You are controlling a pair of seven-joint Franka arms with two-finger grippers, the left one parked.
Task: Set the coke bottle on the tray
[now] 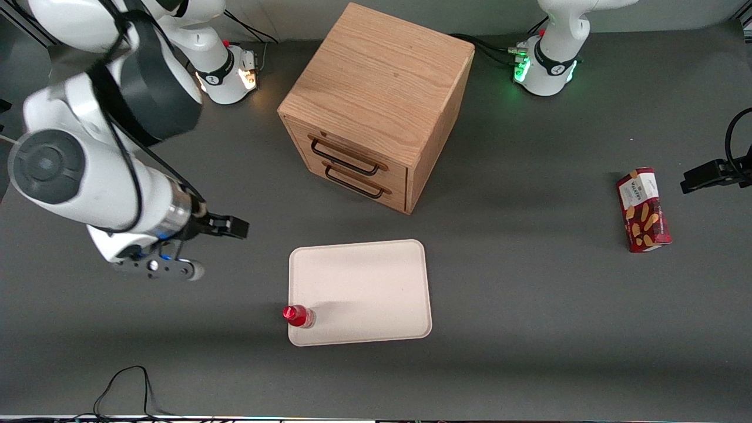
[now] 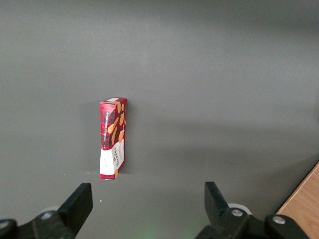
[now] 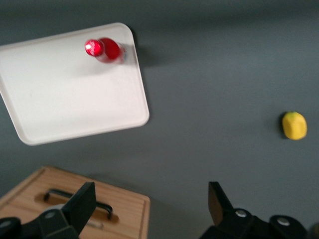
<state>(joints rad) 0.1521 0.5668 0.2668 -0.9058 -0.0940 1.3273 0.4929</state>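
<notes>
Bottle: I see the coke bottle [image 1: 298,316] upright on the tray [image 1: 364,288], right in the corner nearest the front camera on the working arm's end, hard against the rim.
Tray: it lies flat on the desk [image 1: 529,305], in front of the wooden cabinet [image 1: 376,106] and nearer the camera than it.
Claw: my claw [image 3: 152,206] hangs high above the desk, well apart from the bottle, out toward the working arm's end; fingers spread, nothing between them.
Progress: to my eye the bottle is already where it belongs, so the job looks done or nearly so.
Risk one: that bottle sits so close to the rim that any nudge could tip it off onto the desk; it is small and top-heavy looking.
Risk two: if I bring the arm low over that corner, a finger or the wrist could clip the red cap.
Risk three: a knock to the tray itself would likely slide it and topple the bottle.
Around: a yellow lump [image 3: 294,125] lies on the desk well clear of the tray; a red snack box [image 1: 643,210] lies toward the parked arm's end.
In the way: the cabinet's drawer handles [image 1: 346,157] face the tray; I'd keep the arm off them.
</notes>
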